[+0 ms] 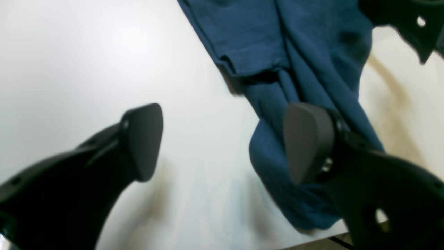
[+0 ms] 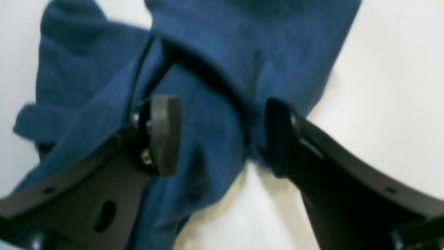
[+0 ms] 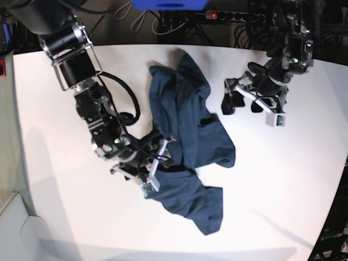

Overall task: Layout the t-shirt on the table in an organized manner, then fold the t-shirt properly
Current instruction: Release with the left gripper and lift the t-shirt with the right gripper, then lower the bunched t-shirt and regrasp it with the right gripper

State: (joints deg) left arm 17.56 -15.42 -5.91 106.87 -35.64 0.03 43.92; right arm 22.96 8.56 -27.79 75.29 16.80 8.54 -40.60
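Observation:
The dark navy t-shirt (image 3: 185, 125) lies crumpled and bunched on the white table (image 3: 283, 179), stretched from the back middle to the front middle. My right gripper (image 3: 163, 155) is open and low on the shirt's middle. In the right wrist view (image 2: 223, 137) its fingers straddle a raised fold of the shirt (image 2: 208, 86). My left gripper (image 3: 242, 103) is open and empty above bare table, just right of the shirt. In the left wrist view (image 1: 225, 142) one finger (image 1: 307, 142) is in front of the shirt's edge (image 1: 277, 52), the other over the table (image 1: 86, 52).
A power strip with a red light (image 3: 212, 14), cables and a blue object (image 3: 168, 4) lie beyond the table's back edge. The table's edge shows near the shirt in the left wrist view (image 1: 333, 239). Bare tabletop stretches left and right of the shirt.

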